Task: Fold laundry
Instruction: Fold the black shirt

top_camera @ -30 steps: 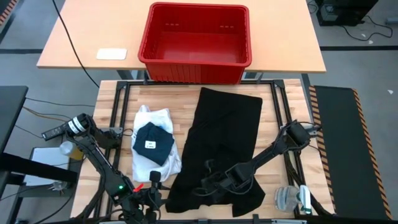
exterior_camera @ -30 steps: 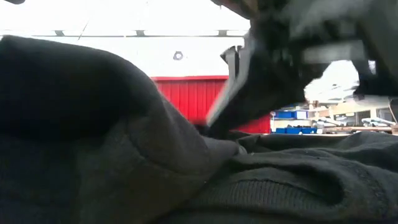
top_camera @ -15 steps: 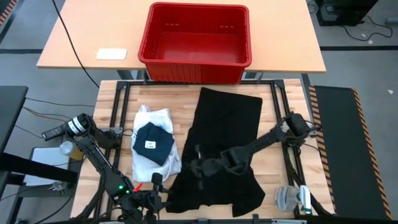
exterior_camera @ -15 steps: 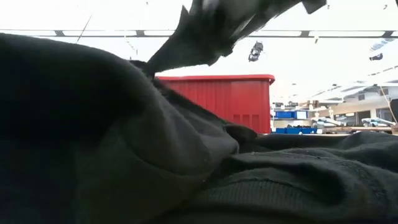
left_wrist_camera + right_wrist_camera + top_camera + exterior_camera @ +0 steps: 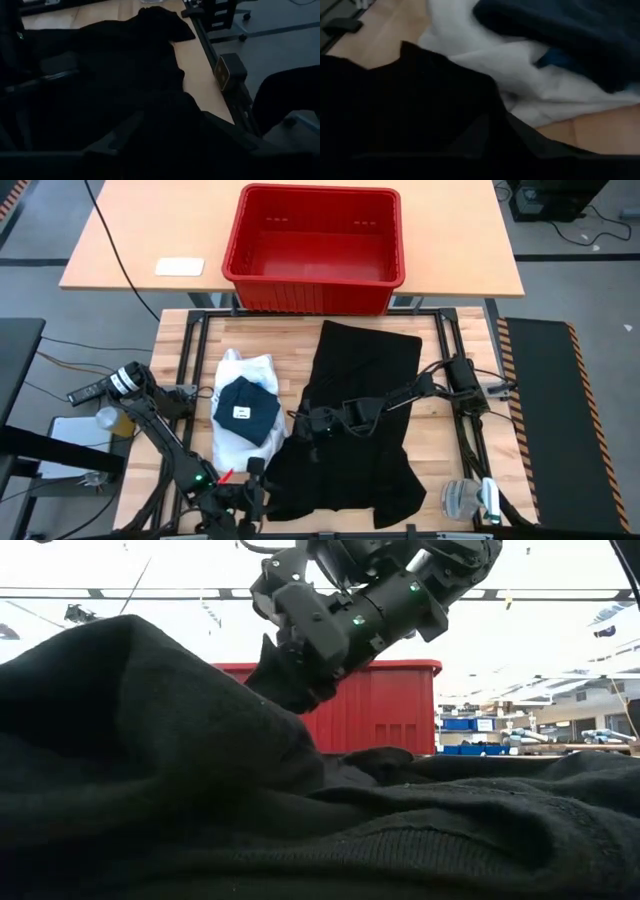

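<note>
Overhead, the right gripper [image 5: 312, 423] is letting go of a raised fold at the left edge of the large black garment [image 5: 365, 380], whose long axis is running toward the red crate [image 5: 315, 242], the left gripper [image 5: 240, 498] waiting nearby, grip state unclear.

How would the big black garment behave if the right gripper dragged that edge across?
Probably floppy: the black garment peaks to the left of the right gripper and sags away in soft folds in the low view. It looks thick and knitted, so likely heavy for cloth and apt to drag. Most of it lies on the wooden table, so friction may bunch it.
</note>
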